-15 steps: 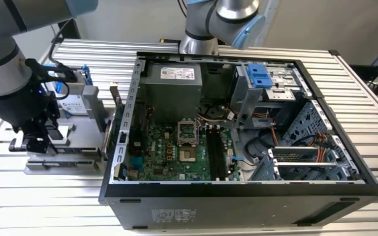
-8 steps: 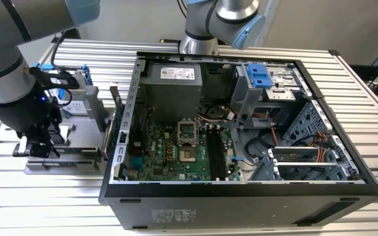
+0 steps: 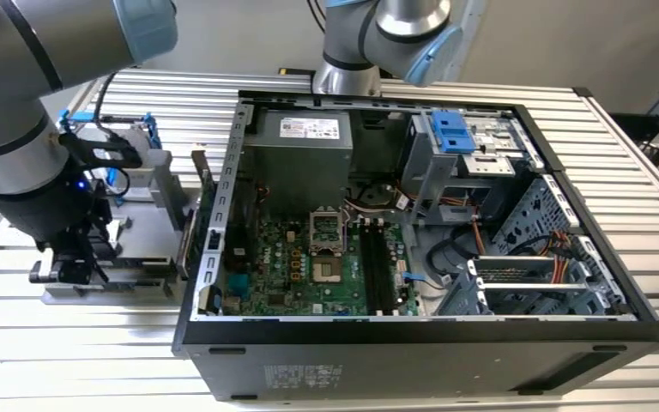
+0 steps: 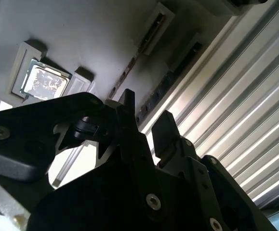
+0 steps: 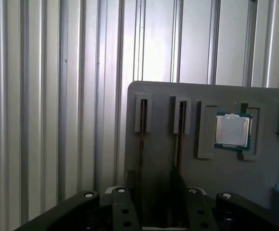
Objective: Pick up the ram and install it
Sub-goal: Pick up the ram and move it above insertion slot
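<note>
Pointing straight down, the tool (image 5: 154,182) hangs spread apart over the ram (image 5: 142,130) in the gray tray (image 5: 226,185).

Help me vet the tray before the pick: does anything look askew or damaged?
Nothing stands out: both ram sticks stand straight on edge in the grey tray, the processor lies square beside them, and the open pincer hangs above the tray.

Soft, even light fills the exterior view: the slatted table (image 3: 638,146) gleams pale at two o'clock, and the computer case (image 3: 421,360) is shadowed inside. In the second wrist view my gripper (image 4: 147,108) is backlit black against the table's glare; the first wrist view is muted grey.
</note>
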Robot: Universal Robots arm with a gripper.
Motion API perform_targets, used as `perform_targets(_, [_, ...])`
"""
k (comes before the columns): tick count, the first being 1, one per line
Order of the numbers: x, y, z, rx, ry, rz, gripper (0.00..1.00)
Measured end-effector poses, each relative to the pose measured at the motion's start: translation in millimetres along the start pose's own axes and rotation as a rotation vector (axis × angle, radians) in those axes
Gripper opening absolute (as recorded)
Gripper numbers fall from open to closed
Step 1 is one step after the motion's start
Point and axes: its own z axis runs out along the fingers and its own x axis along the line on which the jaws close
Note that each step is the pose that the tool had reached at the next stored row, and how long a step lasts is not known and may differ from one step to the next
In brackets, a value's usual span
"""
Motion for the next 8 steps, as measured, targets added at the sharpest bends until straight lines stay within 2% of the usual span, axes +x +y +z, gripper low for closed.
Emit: perform_targets(8, [1.4, 0.0, 13.1, 0.0003, 0.0071, 0.027, 1.00])
